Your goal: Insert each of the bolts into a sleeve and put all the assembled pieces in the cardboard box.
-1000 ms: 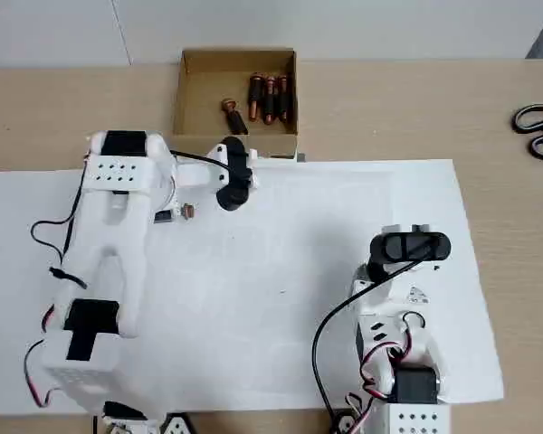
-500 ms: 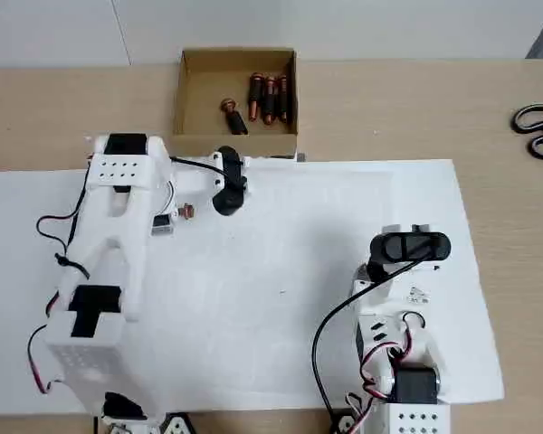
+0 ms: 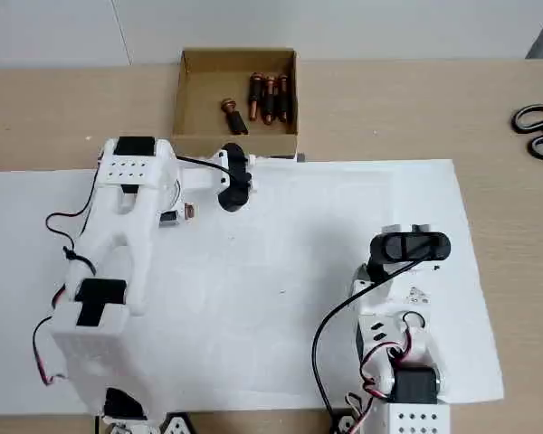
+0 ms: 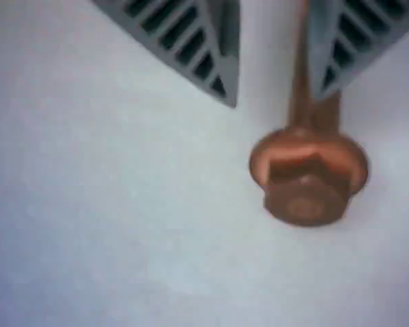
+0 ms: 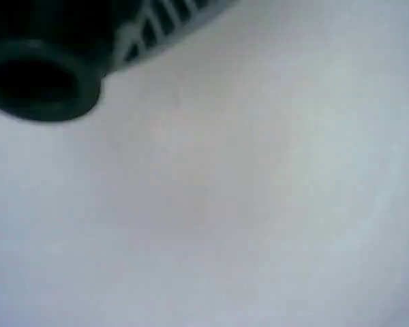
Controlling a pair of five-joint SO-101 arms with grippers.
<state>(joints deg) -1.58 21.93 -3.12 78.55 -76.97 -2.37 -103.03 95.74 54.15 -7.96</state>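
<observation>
While four assembled pieces (image 3: 269, 98) already lie in the cardboard box (image 3: 199, 90) at the upper middle of the high view, I am on the step of picking up the next bolt (image 4: 307, 177). It seems to lie on the white paper (image 3: 299, 271) at the left of that view, just below the box's near wall, under my left arm. My left fingers (image 4: 204, 54) stand apart around its shank: one touches the copper, the other has bare paper showing between it and the shank, so nothing is clamped yet, and the hex head pokes out past the tips. At the lower right of the high view my right arm sits low over the paper with a black sleeve (image 5: 37, 85) at its tip, open bore showing; whether it is clamped there I cannot tell. As I judge it, the next move calls for closing squarely on the shank so the bolt does not roll or swing, lifting it clear, then carrying it toward the middle of the sheet and lining its free end with that bore — a small target, so the two axes must agree before I push.
</observation>
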